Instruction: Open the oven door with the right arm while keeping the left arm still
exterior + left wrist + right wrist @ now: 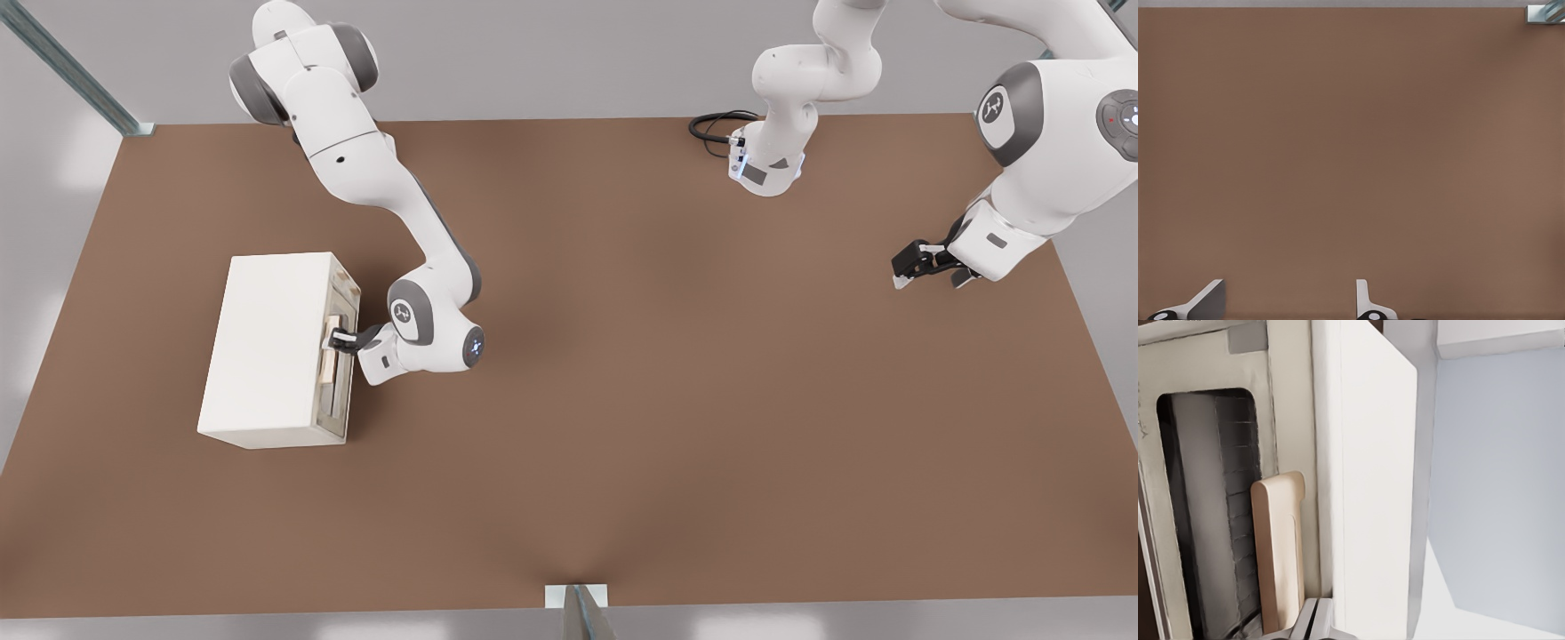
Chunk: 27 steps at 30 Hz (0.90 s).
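The oven (271, 342) sits on the left part of the brown desk (622, 400) in the front view, a plain cream-white box with flat, matte faces and crisp edges. Its oven door (340, 356) is the narrow greyish-beige framed panel on the side facing the front view's right, and it looks shut or nearly so, lying flush with the box. The right arm (391, 204) reaches down from the far left, and its gripper (339, 339) is at the pale tan bar handle (330, 348), roughly at the door's mid-length. In the right wrist view the handle (1278, 553) is a smooth, rounded-corner bar standing off the door frame, beside a dark window with a ribbed or gridded interior, and the light fingertips (1313, 621) sit partway along the bar. The fingers appear closed down narrow and touching the handle, though whether they truly clamp it I cannot tell. To do this step well, the grip should be squarely across the bar rather than on its tip, since the handle looks slick and hard and could slide out. The pull should then follow the door's arc around its hinge edge, not a straight line, and stay gentle; the oven looks light and unanchored, so a sharp tug may drag the whole box across the smooth desk.
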Available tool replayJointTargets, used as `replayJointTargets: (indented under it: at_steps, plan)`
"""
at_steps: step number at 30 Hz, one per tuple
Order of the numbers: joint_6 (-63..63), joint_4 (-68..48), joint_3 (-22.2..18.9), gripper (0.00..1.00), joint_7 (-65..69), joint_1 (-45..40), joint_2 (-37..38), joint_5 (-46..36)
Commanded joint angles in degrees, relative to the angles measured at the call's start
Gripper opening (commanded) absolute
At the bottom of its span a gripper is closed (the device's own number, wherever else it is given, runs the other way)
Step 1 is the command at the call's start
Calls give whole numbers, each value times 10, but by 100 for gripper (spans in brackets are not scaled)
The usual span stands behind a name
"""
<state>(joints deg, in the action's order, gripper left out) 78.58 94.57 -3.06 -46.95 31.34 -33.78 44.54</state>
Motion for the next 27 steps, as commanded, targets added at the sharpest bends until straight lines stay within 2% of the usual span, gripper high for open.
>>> replayJointTargets:
  at_steps: [1,14,18,20,22,24,25,26,27]
  plan:
    - [4,0,0,0,-97,0,0,0]
    - [16,0,0,0,-98,2,-8,0]
    - [16,-22,1,0,-86,33,-8,-12]
    - [43,-55,5,0,-92,51,-21,-90]
    - [64,-86,22,0,-66,33,-2,-175]
    - [61,-99,35,0,221,-80,85,-374]
    - [61,-99,34,5,390,-135,136,-451]
    - [72,-99,34,85,430,-157,172,-454]
    - [75,-99,30,100,434,-167,195,-447]
